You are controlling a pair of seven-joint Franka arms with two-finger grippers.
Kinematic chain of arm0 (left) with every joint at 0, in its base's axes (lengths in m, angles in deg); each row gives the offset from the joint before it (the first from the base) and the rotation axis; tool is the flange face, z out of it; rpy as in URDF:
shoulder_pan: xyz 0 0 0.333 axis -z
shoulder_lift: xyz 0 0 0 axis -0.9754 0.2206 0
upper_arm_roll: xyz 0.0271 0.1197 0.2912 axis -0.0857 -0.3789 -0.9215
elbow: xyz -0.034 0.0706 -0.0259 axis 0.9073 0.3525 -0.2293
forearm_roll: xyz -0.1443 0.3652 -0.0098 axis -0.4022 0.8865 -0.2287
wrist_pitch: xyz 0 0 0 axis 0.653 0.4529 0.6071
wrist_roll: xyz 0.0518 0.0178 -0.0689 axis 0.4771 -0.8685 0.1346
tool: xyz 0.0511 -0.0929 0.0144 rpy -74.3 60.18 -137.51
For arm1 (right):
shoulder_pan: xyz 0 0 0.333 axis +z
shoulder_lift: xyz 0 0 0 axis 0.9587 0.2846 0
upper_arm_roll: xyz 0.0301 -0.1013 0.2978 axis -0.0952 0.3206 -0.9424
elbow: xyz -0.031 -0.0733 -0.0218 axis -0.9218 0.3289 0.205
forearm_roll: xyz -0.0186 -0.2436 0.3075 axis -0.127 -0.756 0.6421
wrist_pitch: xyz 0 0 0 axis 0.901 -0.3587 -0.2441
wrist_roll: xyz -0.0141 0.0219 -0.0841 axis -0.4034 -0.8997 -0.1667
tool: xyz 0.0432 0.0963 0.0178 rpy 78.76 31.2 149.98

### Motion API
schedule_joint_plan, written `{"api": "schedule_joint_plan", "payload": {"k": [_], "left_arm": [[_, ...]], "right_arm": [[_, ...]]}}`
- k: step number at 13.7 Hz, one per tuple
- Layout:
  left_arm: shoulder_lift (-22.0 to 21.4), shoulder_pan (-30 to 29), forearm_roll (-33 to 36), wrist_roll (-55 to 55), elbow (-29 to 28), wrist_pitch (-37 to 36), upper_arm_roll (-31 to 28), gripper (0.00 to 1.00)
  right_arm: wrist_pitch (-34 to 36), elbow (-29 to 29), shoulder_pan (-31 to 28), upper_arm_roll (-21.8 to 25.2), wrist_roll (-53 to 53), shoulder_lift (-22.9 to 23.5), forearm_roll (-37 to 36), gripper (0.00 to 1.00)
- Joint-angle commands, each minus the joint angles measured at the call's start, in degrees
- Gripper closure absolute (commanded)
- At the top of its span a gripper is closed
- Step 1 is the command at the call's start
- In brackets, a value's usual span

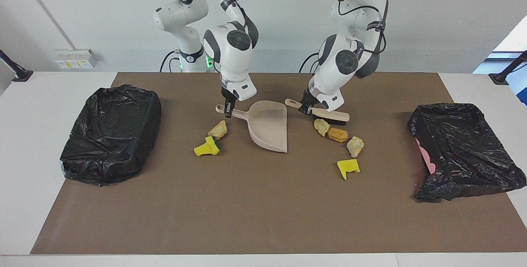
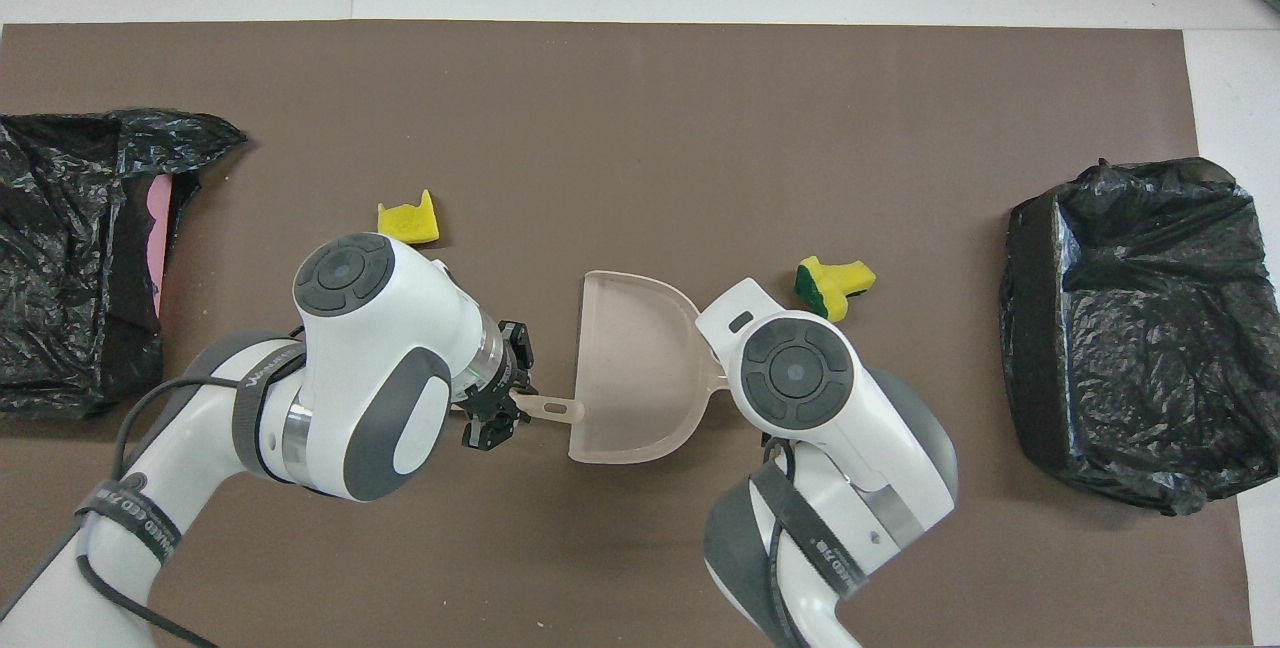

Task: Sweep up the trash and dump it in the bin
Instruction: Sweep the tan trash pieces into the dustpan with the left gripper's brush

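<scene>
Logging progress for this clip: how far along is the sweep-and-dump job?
Early. Done: right gripper holds the dustpan, left gripper the brush. In hand: brush sits against a beige chunk beside the orange-brown lump. Left: all six scraps lie on the mat; nothing visibly dumped.
</scene>
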Motion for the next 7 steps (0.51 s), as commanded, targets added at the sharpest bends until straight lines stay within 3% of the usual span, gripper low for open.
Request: {"api": "schedule_joint_plan", "payload": {"k": [1,7], "left_arm": [[0.3,0.4,3.5,7.5,2.8,-8.9,0.6,1.0],[-5.5,-3.2,9.0,29.4,2.5,-24.9,0.1,1.0]], "right_arm": [[-0.4,-0.2,0.5,-0.1,-1.7,0.4,-0.3,1.0],[1.3,0.5,1.3,-0.1,-4.2,0.9,-0.2,1.0]]}}
